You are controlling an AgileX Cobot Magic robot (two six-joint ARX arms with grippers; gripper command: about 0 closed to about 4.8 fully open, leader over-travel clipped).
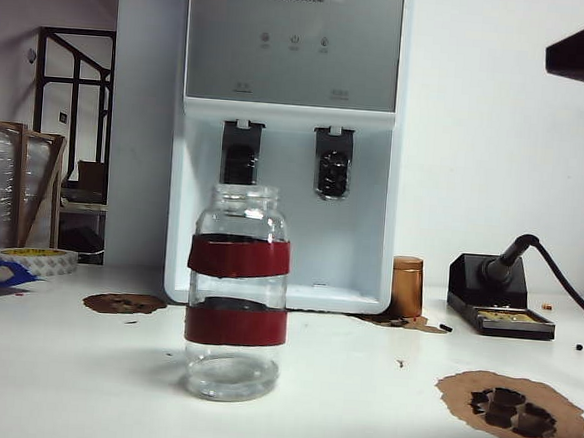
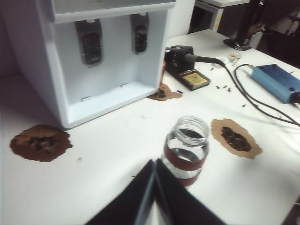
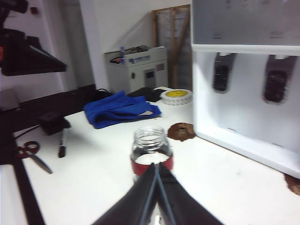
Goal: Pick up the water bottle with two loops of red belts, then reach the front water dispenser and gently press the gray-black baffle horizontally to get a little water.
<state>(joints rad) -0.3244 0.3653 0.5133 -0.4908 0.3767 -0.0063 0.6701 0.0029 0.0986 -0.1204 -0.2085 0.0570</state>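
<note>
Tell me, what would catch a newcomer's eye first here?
A clear water bottle with two red bands stands alone mid-table, before the tall white water dispenser with its two dark levers. Both shut claws, left claw and right claw, point at the bottle without touching it.

Both claws are pinched fully closed right now, empty, nothing between the fingers. The left claw (image 2: 154, 165) shows up in its own wrist cam as two dark fingers meeting at a sharp tip, angled downward, carried up in the air and not touching anything. The right claw (image 3: 156, 168) looks about the same in its cam: fingers pressed flat together into a wedge, pointing forward and a bit down, also up in the air. Only the right claw appears in the exterior cam.
</note>
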